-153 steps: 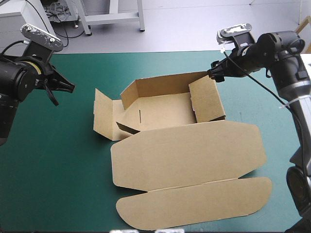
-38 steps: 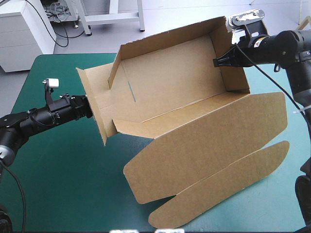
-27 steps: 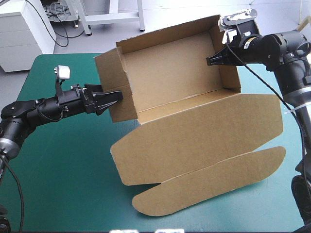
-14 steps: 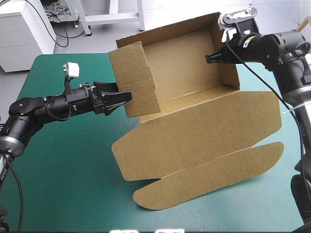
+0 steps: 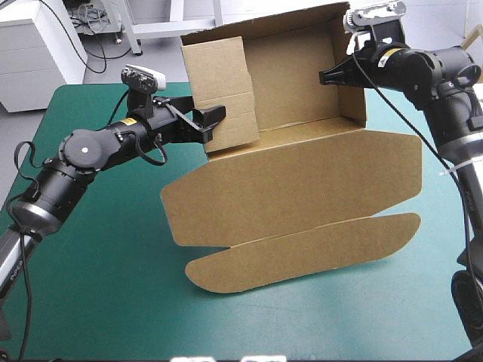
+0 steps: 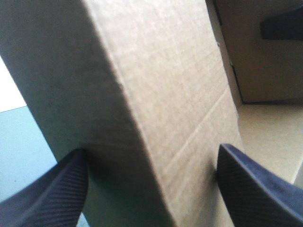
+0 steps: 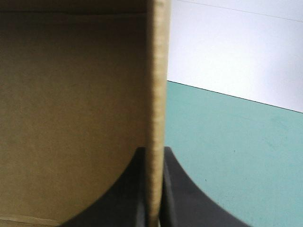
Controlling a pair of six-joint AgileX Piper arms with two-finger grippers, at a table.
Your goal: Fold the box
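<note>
Box point(image 5: 302, 173) is pinched at 1 o'clock by right end effector point(image 5: 326, 77), tipped so its flap point(image 5: 226, 83) gets tucked by spread-open left end effector point(image 5: 211, 124).

High view looks forward and down over the bench point(image 5: 98, 302). Wrist views sit right against the box point(image 5: 302, 173), left at its left wall, right at its right.
</note>
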